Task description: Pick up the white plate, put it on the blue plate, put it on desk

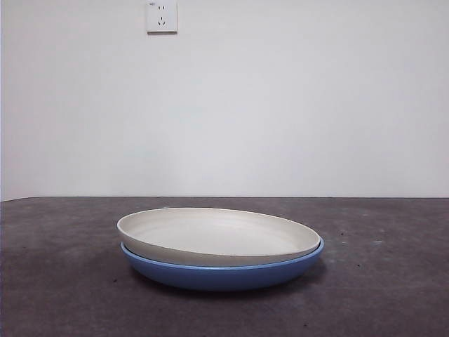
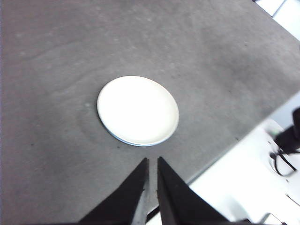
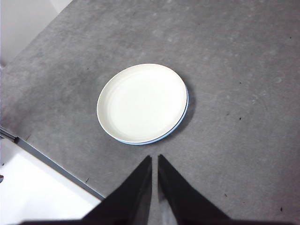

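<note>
The white plate rests inside the blue plate, slightly tilted, in the middle of the desk. From above, the white plate covers nearly all of the blue plate, which shows only as a thin rim. In the left wrist view the white plate hides the blue one almost wholly. My left gripper hangs high above the desk, shut and holding nothing. My right gripper is also raised, shut and holding nothing. Neither arm appears in the front view.
A white wall with a socket stands behind the desk. The desk's edge runs close to the plates on the near side, with white floor beyond. Dark cabling lies off the desk.
</note>
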